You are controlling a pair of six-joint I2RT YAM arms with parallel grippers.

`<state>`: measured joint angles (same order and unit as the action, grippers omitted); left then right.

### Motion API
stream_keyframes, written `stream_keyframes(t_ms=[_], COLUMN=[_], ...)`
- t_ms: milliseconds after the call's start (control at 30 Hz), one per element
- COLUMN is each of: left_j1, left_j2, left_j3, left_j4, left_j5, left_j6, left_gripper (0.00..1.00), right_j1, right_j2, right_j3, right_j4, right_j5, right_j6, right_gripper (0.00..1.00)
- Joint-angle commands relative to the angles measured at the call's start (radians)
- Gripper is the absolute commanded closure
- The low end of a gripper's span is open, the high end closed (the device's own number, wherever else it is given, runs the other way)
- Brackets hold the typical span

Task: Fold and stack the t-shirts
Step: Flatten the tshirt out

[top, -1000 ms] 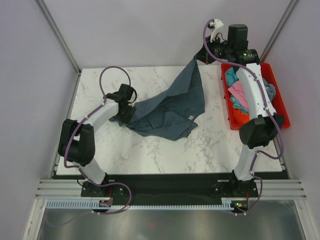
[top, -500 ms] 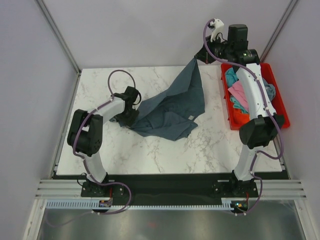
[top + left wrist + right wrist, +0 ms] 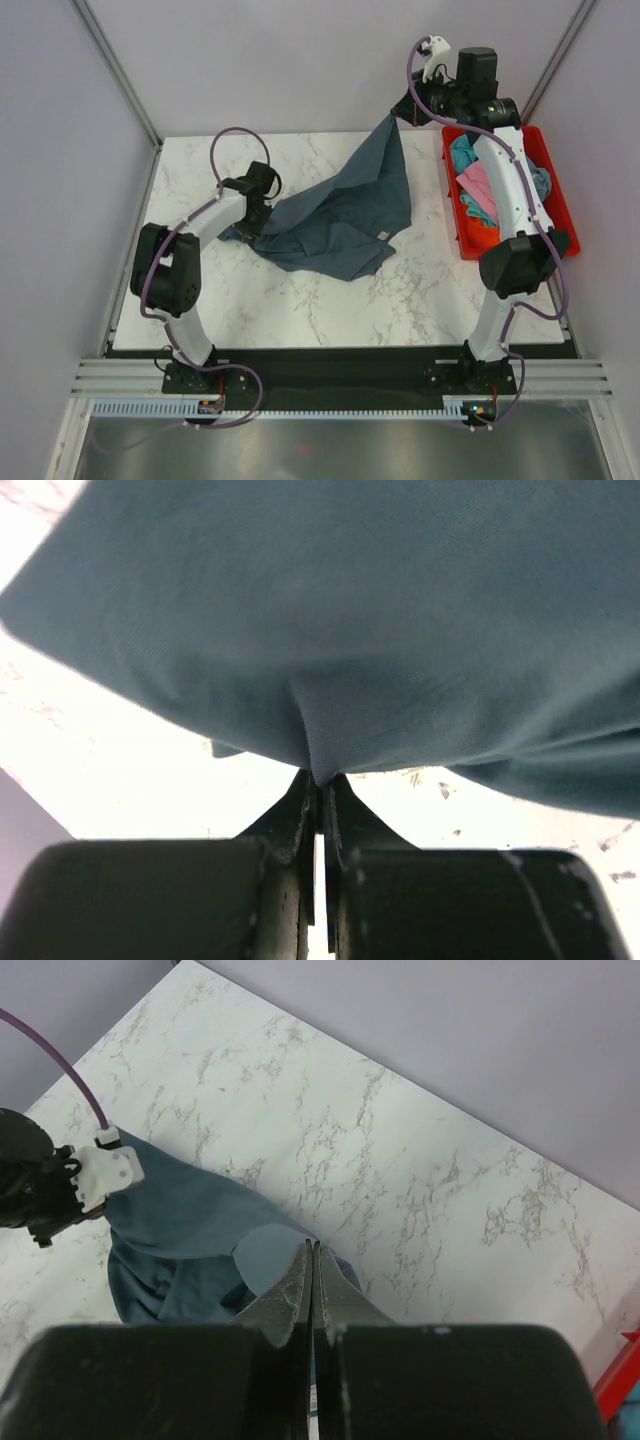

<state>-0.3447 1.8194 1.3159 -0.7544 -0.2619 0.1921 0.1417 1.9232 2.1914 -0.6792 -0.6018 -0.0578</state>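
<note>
Pinching the slate-blue t-shirt (image 3: 340,220) are the left tool (image 3: 318,778) and right tool (image 3: 312,1248).

Shirts: at least three (slate-blue shirt (image 3: 340,220), pink shirt (image 3: 478,185), teal shirt (image 3: 463,155)). Red bin (image 3: 562,212): one. Arms (image 3: 205,225) (image 3: 510,190): two.

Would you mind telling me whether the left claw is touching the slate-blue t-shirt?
Touching. In the left wrist view, the left claw is shut on a pinched fold of the slate-blue t-shirt, with cloth running right into its tips.
</note>
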Motion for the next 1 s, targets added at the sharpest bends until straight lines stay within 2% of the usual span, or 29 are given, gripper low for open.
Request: stream_keyframes(t_ms=[0, 200, 567, 800, 967], left_j1=[-0.004, -0.007, -0.066, -0.066, -0.066], left_j2=[-0.097, -0.304, -0.655, -0.793, -0.809], left_j3=[0.054, 0.172, 0.299, 0.5, 0.644], left_j4=[-0.006, -0.048, -0.123, -0.12, -0.1], left_j5=[-0.02, -0.043, -0.002, 0.036, 0.085], left_j6=[0.018, 0.114, 0.217, 0.326, 0.369], left_gripper=[0.98, 0.98, 0.98, 0.98, 0.98], right_j1=[0.001, -0.002, -0.002, -0.002, -0.014], right_j2=[-0.073, -0.165, -0.539, -0.716, -0.73], right_j3=[0.01, -0.012, -0.156, -0.043, 0.128], right_j4=[0.043, 0.043, 0.018, -0.002, -0.003], right_j5=[0.031, 0.096, 0.233, 0.368, 0.442], right_j6=[-0.01, -0.085, -0.099, -0.037, -0.027], right_gripper=[1.0, 1.0, 1.0, 1.0, 1.0])
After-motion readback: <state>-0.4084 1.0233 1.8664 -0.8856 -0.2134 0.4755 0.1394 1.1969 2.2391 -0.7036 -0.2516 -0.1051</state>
